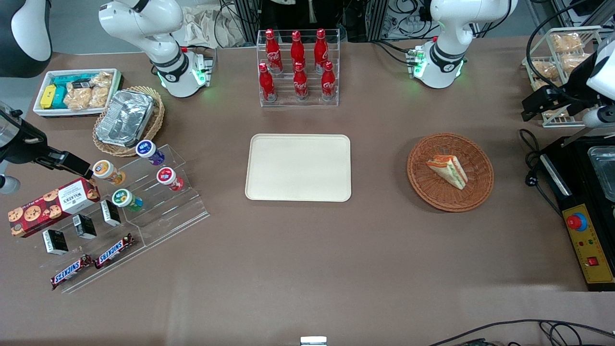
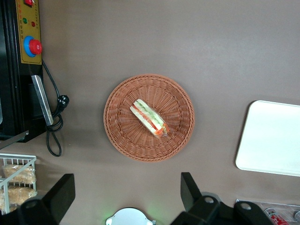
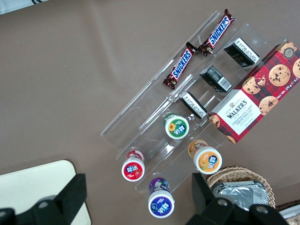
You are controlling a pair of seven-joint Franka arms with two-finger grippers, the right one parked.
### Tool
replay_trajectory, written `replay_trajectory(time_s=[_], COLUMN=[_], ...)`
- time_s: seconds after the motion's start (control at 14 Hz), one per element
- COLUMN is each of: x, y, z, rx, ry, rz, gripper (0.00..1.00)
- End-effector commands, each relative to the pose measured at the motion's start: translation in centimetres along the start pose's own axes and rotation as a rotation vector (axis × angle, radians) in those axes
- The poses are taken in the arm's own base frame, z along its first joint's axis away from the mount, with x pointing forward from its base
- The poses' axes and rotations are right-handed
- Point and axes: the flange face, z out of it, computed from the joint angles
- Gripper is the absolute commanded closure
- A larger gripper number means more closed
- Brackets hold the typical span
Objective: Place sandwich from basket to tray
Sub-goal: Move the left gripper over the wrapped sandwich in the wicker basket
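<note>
The sandwich lies in the basket, cut side up, alone on the weave. The basket sits on the counter toward the working arm's end, well apart from the tray at mid-counter. The hand hovers high above the basket, its 2 fingers spread wide, touching nothing. 6 cola bottles stand farther from the front camera than the tray.
</note>
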Motion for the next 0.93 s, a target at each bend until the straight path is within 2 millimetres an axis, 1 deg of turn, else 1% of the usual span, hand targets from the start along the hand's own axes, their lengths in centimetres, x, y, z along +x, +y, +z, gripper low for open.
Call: replay_trajectory(time_s=[0.0, 0.29, 0.36, 0.5, 0.57, 0.71, 0.79, 0.86], x=[-1.5, -1.5, -1.9, -3.3, -3.5, -5.2, -5.8, -6.4], y=[-0.2, -0.3, -0.6, -1.0, -1.3, -1.8, -2.7, -3.0], z=[-2.0, -2.0, -2.1, -1.9, -1.1, 0.6, 1.3, 2.1], rx=[0.009, 0.021, 0.02, 0.029, 0.033, 0.026, 0.018, 0.016], ry=[0.023, 0.022, 0.017, -0.06, -0.086, -0.108, -0.098, -0.084], rz=[0.004, -0.003, -0.008, -0.008, -0.021, -0.028, -0.048, -0.056], gripper=[0.0, 0.0, 0.0, 0.0, 0.0, 0.0, 0.0, 0.0])
